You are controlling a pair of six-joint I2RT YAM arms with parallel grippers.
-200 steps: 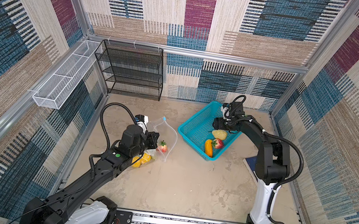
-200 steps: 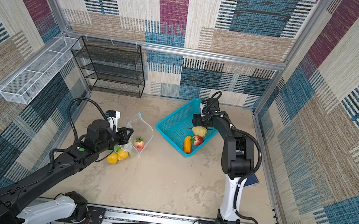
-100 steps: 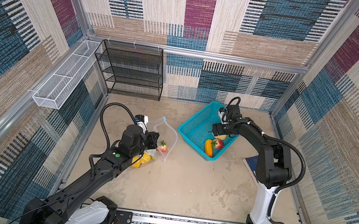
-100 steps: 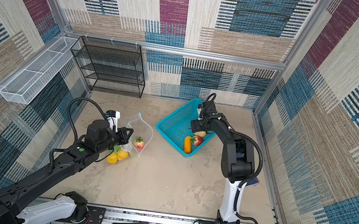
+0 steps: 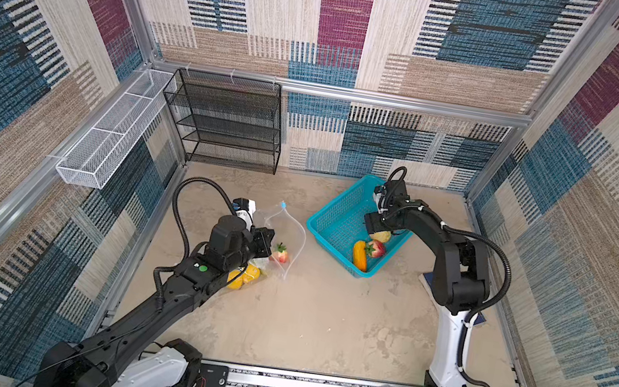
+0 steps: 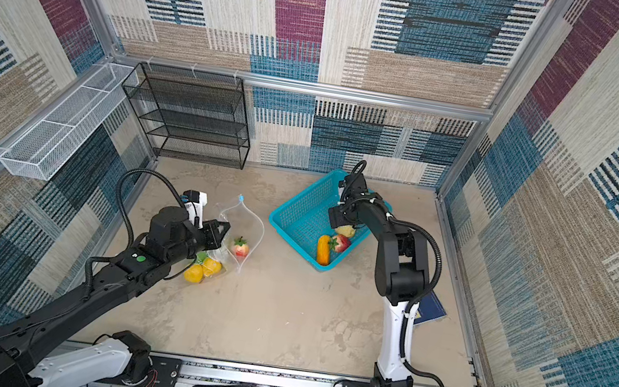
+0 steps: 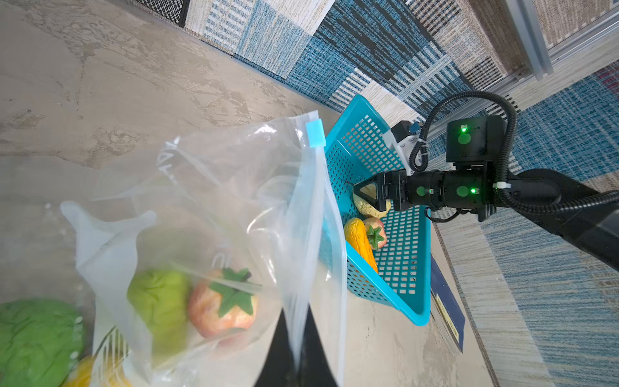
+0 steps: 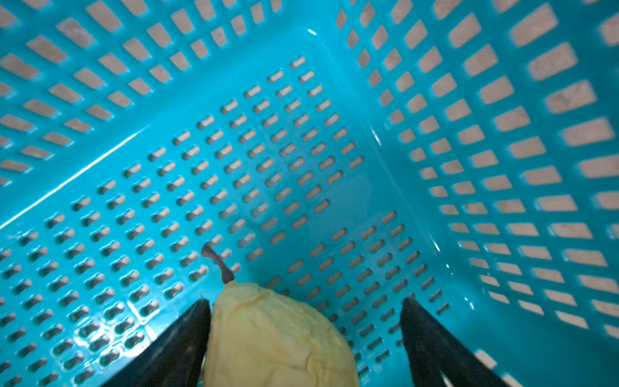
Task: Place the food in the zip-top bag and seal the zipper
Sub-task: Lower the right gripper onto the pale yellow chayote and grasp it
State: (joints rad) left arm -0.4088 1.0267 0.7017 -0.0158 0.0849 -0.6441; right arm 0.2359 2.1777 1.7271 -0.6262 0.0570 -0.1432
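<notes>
Food (image 5: 244,275) check, both top views: part is already inside the zip-top bag (image 5: 289,229), which lies on the table (image 5: 321,322) just ahead of the left tool (image 5: 266,238). A pear (image 5: 381,236), corn (image 5: 359,255) and strawberry (image 5: 376,249) are left in the basket (image 5: 333,215). Against a second ago, the right tool (image 5: 373,226) has been brought down from above the basket onto the pear. The left arm and bag are unchanged.

Left wrist view: the left tool is seen clenched on the bag's zipper (image 7: 313,217), so the mouth is held up and open. The slider (image 7: 315,133) sits at the end of the rim far from this tool. The right tool (image 7: 363,198) is spread about the pear (image 7: 370,209).

Right wrist view: the pear (image 8: 278,335) lies between the released fingers (image 8: 181,341), touching one and apart from the other. It is not yet gripped.

Judgement: the next pick is being set up and closing on the pear is due. Three pieces are still to be carried across, so sealing is some way off.
</notes>
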